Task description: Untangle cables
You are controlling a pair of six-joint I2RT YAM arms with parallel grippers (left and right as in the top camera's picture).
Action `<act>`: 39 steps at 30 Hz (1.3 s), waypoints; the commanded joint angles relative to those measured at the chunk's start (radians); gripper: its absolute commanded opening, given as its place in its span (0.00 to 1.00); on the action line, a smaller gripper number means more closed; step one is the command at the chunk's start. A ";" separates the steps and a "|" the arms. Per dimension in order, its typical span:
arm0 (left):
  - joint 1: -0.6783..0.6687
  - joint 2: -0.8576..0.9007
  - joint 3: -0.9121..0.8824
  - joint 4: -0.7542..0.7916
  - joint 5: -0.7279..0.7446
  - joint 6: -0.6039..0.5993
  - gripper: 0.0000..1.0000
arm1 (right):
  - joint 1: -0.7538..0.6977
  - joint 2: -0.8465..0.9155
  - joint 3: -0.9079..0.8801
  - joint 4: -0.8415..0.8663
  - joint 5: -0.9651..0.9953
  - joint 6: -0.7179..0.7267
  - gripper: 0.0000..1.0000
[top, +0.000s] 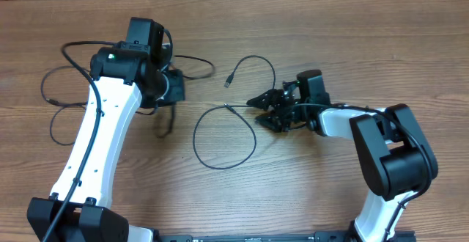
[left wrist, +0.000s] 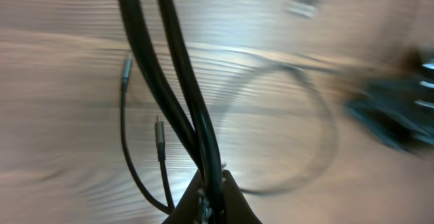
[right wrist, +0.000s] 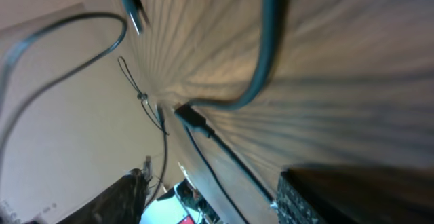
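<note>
Thin black cables point(top: 55, 88) loop across the table's left side, under my left arm. My left gripper point(top: 174, 89) is shut on two black cable strands point(left wrist: 169, 68) that run up between its closed jaws point(left wrist: 211, 191). Two silver-tipped plug ends point(left wrist: 158, 132) hang beside them. Another cable forms a round loop point(top: 223, 136) at the table's middle, with a plug end point(top: 229, 81) behind it. My right gripper point(top: 265, 111) lies low at that loop's right side, jaws apart. A cable with a black plug point(right wrist: 192, 119) runs between its fingers point(right wrist: 129, 193), close to the right one.
The wooden table point(top: 330, 37) fills the view, with a pale wall strip along the back edge. The right arm's black elbow point(top: 396, 150) stands at the front right, and the left arm's white link point(top: 99, 139) crosses the front left.
</note>
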 commanded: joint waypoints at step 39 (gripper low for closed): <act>-0.013 0.074 -0.372 0.286 -0.053 -0.173 0.53 | -0.079 0.008 -0.002 -0.102 0.221 -0.176 0.79</act>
